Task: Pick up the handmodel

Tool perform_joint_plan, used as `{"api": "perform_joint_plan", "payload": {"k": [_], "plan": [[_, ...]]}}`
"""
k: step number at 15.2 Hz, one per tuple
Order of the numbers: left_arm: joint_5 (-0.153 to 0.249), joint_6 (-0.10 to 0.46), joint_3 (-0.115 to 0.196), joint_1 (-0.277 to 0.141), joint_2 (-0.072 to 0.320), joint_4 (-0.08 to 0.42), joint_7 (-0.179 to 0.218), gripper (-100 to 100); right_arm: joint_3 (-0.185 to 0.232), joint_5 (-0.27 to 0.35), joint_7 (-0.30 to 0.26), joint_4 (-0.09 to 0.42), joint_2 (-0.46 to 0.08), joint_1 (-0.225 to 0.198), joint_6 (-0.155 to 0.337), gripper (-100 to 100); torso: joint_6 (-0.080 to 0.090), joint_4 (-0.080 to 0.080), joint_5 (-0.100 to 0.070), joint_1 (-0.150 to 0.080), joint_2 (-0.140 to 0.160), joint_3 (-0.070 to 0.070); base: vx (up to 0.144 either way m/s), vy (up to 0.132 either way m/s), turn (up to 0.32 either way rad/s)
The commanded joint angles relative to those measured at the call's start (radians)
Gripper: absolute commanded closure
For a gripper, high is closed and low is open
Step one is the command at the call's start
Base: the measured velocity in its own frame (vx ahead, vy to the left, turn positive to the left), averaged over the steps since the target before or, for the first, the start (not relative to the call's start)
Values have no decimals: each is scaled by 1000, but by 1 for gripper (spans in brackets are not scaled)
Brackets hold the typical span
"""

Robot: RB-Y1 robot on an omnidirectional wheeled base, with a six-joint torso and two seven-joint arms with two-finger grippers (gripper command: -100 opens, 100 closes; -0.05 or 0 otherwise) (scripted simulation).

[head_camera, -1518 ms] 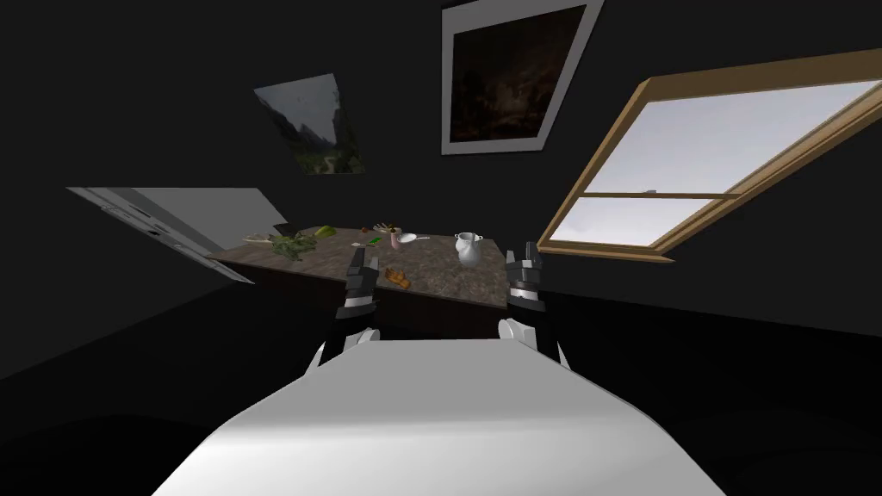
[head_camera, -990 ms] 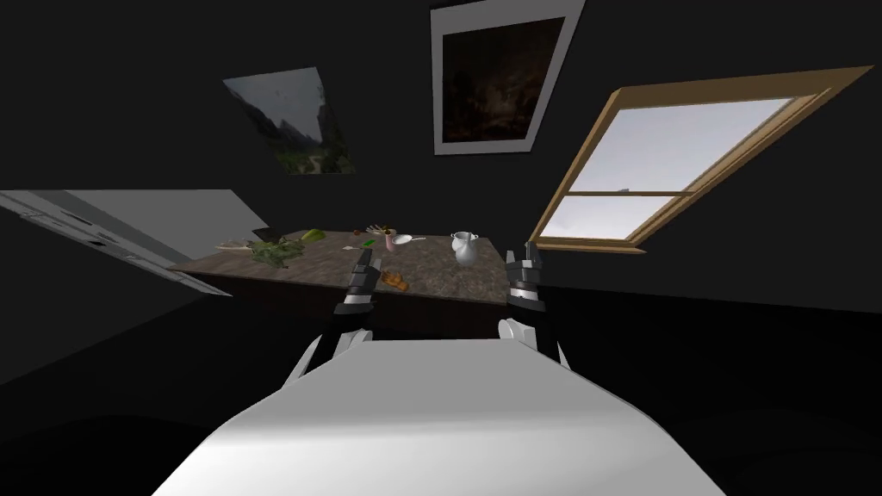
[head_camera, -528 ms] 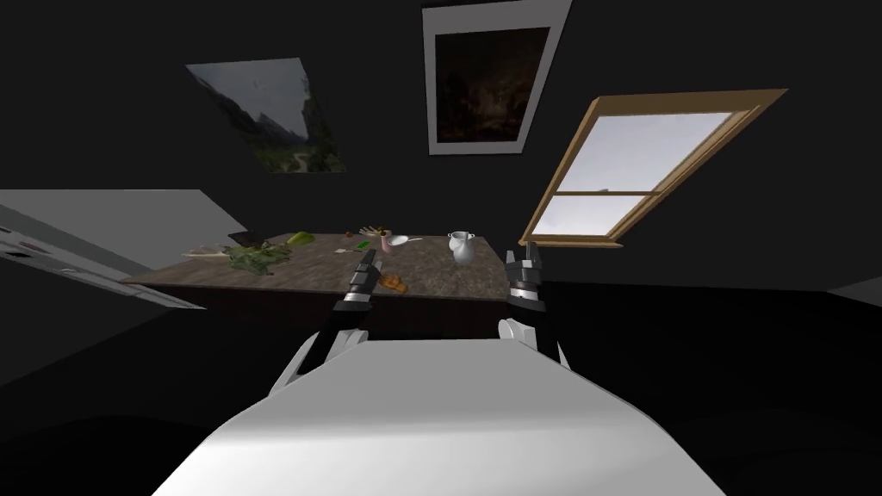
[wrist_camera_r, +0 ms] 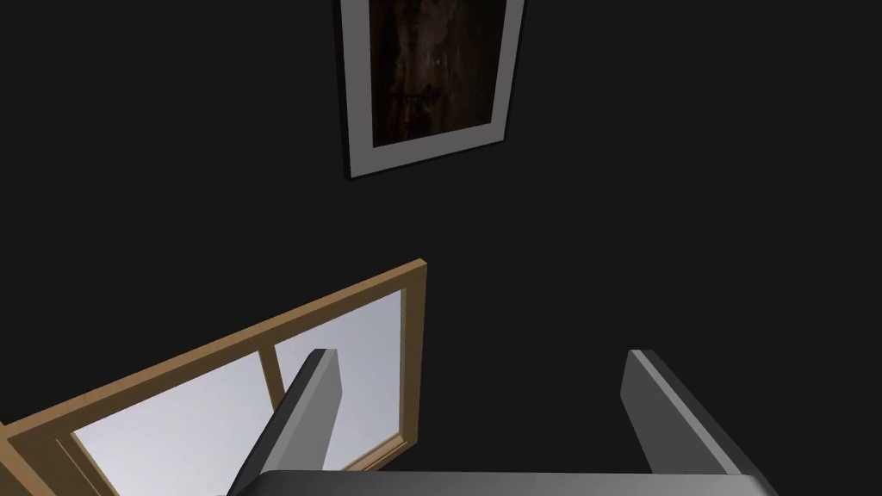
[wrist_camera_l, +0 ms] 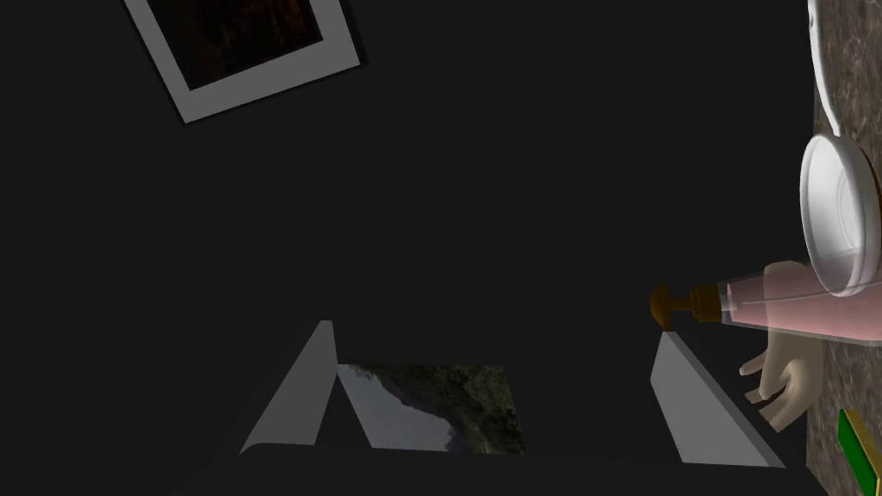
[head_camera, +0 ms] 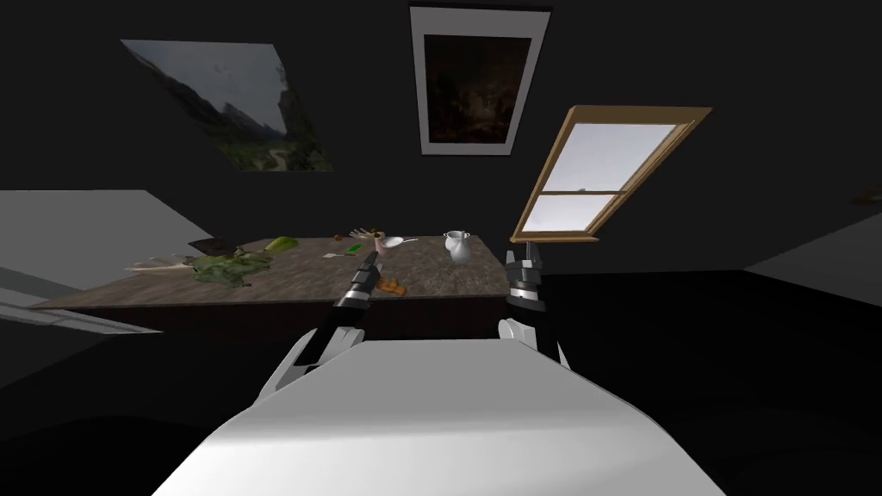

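Observation:
The handmodel point(wrist_camera_l: 785, 387), a pale beige hand, stands on the mottled brown table point(head_camera: 310, 280) well beyond my left gripper's point(wrist_camera_l: 495, 392) outer finger, below a pink pump bottle point(wrist_camera_l: 779, 308). In the head view the handmodel point(head_camera: 365, 232) is a small beige shape at the table's far edge. My left gripper point(head_camera: 371, 257) reaches over the table toward it, open and holding nothing. At the table's right end my right gripper point(head_camera: 524, 251) is raised, its fingers point(wrist_camera_r: 301, 413) open and empty.
A white ladle point(head_camera: 396, 242), a white jug point(head_camera: 456, 246), a small orange thing point(head_camera: 393, 287), a green piece point(head_camera: 351, 250) and leafy greens point(head_camera: 222, 267) lie on the table. A window point(head_camera: 586, 176) and two pictures hang on the dark wall behind.
My view has swung, so the table, pictures and window have shifted and levelled. My left arm has stretched further over the table toward the far edge. The right arm holds its pose.

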Motion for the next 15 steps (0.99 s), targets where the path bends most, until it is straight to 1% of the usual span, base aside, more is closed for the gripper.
{"api": "perform_joint_plan", "payload": {"k": [1,2,3,4,5,6,9,10,11,12,13,14,15], "plan": [[1,29,3,-2,5,-2,4,-100,0,0,0,0,0,0,0,0,0,0,0,0,0,0,-4,37,5],[2,67,10,-5,17,-7,14,-100,0,0,0,0,0,0,0,0,0,0,0,-1,0,0,-5,33,-107],[2,74,10,-5,17,-7,14,-100,0,0,0,0,0,0,0,0,0,0,0,-2,0,0,-4,39,-148],[4,106,16,-8,28,-11,23,-100,0,0,0,0,0,0,0,0,0,0,0,-2,0,0,-5,60,-207],[4,119,16,-8,28,-11,23,-100,0,0,0,0,0,0,0,0,1,0,0,-1,0,0,-10,69,-159],[5,147,23,-11,39,-15,32,-100,0,0,0,0,0,0,0,0,0,0,0,0,0,0,-13,70,-147],[7,213,29,-14,49,-19,42,-100,0,0,0,0,0,0,0,0,1,0,0,0,0,0,-5,66,-160],[7,213,29,-14,49,-19,42,-100,0,0,0,0,0,0,0,0,0,0,0,0,0,0,-6,41,-47],[8,250,36,-17,59,-23,52,-100,0,0,0,0,0,0,0,0,0,0,0,-1,0,0,-8,40,-113],[8,260,36,-17,59,-23,52,-100,0,0,0,0,0,0,0,0,0,0,0,-1,0,0,-8,46,-139],[10,290,42,-19,68,-26,61,-100,0,0,0,0,0,0,0,0,0,0,0,-1,0,0,-11,57,-191],[10,308,42,-19,68,-26,61,-100,0,0,0,0,0,0,0,0,1,0,0,-1,0,0,-7,64,-152],[10,308,42,-19,68,-26,61,-100,0,0,0,0,0,0,0,0,0,0,0,0,0,0,-5,47,-44]]}}
